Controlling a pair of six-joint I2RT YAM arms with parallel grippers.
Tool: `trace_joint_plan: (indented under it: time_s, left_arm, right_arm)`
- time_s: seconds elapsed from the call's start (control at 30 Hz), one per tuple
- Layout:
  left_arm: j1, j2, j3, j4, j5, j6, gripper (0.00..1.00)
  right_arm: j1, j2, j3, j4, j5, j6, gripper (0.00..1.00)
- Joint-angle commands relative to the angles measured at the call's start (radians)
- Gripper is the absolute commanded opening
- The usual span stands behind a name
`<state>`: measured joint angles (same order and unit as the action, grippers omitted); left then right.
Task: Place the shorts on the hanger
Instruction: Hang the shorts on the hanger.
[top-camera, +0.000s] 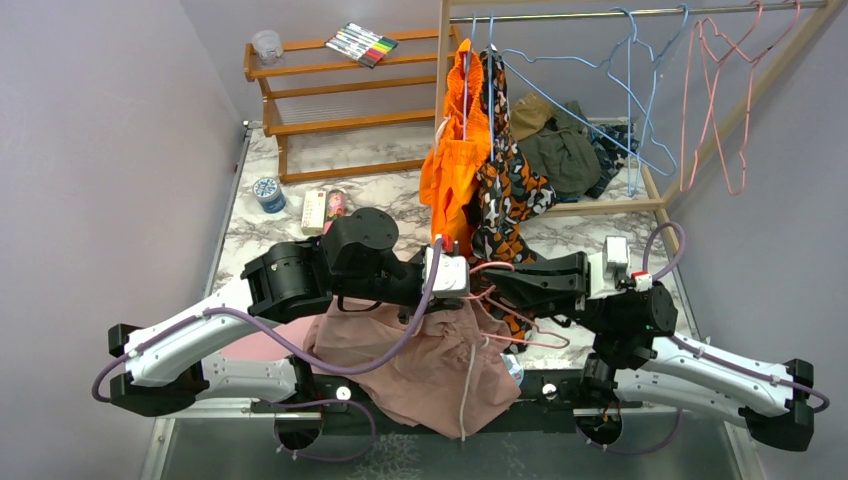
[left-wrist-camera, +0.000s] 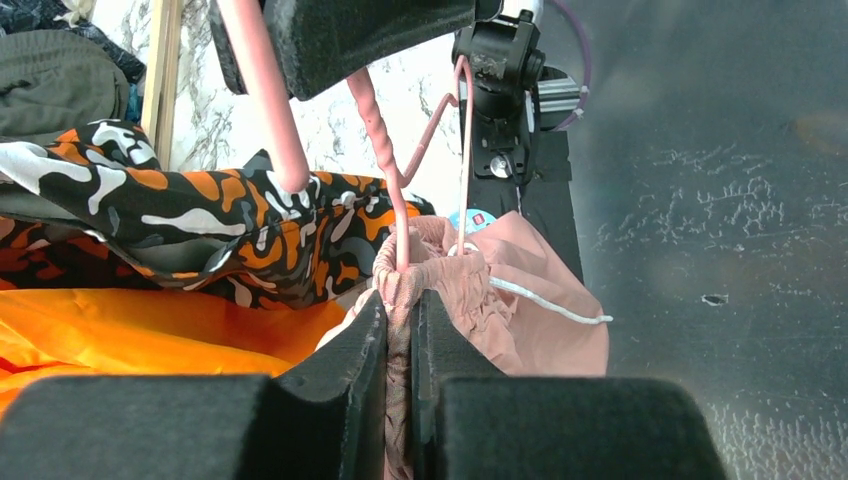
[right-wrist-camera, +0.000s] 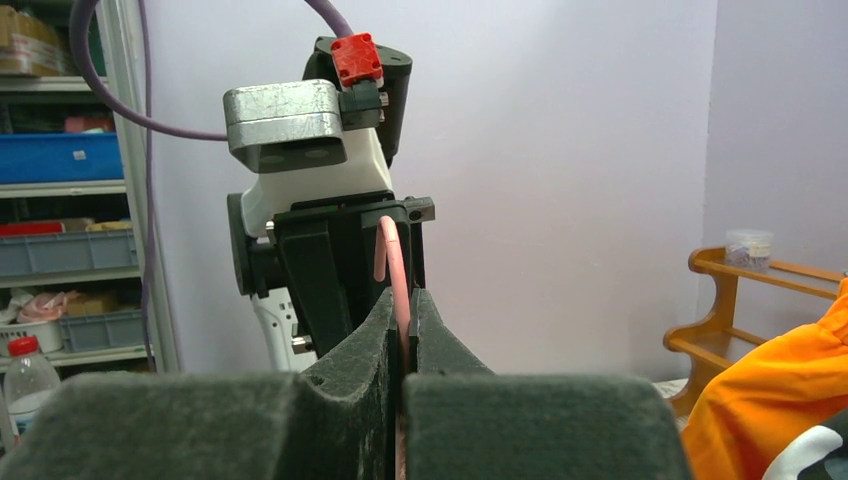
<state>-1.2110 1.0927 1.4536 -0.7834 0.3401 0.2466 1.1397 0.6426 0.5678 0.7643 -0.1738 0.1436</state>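
The dusty-pink shorts (top-camera: 430, 365) hang in a bunch over the table's near edge, the white drawstring (top-camera: 466, 385) dangling. My left gripper (top-camera: 478, 290) reaches in from the left. In the left wrist view it (left-wrist-camera: 400, 300) is shut on the gathered waistband of the shorts (left-wrist-camera: 530, 300). The thin pink hanger (left-wrist-camera: 383, 140) runs down into that waistband. My right gripper (top-camera: 497, 287) comes in from the right and meets the left one. In the right wrist view it (right-wrist-camera: 402, 300) is shut on the hanger (right-wrist-camera: 395, 255) wire. Part of the hanger (top-camera: 540, 345) shows under the right arm.
An orange garment (top-camera: 455, 170) and a camouflage garment (top-camera: 510, 190) hang from the rail just behind the grippers. Light-blue hangers (top-camera: 620, 90) and other pink hangers (top-camera: 720, 100) hang further right. A wooden shelf (top-camera: 330, 90) stands at the back left, a tin (top-camera: 268, 193) beside it.
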Motion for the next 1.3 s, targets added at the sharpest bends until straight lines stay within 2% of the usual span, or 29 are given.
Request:
trace_joint_plan:
  time_s: [0.0, 0.23, 0.53, 0.93, 1.03, 1.1, 1.27]
  left_arm:
    - [-0.005, 0.001, 0.005, 0.101, 0.035, -0.016, 0.13]
    - [-0.005, 0.008, 0.001, 0.156, 0.055, -0.021, 0.15]
    - [-0.005, 0.032, -0.008, 0.199, 0.093, -0.03, 0.22]
    - [-0.005, 0.044, -0.049, 0.225, 0.12, -0.048, 0.23]
    - [-0.005, 0.043, -0.062, 0.225, 0.12, -0.05, 0.16]
    - [-0.004, 0.04, -0.074, 0.224, 0.116, -0.051, 0.0]
    - [-0.004, 0.016, -0.096, 0.242, 0.091, -0.063, 0.0]
  right_arm:
    - [0.0, 0.014, 0.019, 0.066, 0.001, 0.024, 0.01]
    - [0.0, 0.015, 0.007, 0.095, 0.004, 0.043, 0.01]
    - [0.0, 0.021, 0.0, 0.118, -0.001, 0.06, 0.01]
    - [0.0, 0.041, -0.001, 0.169, -0.026, 0.089, 0.01]
    - [0.0, 0.044, 0.002, 0.169, -0.036, 0.091, 0.01]
    - [-0.001, 0.046, 0.003, 0.165, -0.038, 0.091, 0.01]
    - [0.0, 0.048, 0.006, 0.145, -0.053, 0.081, 0.01]
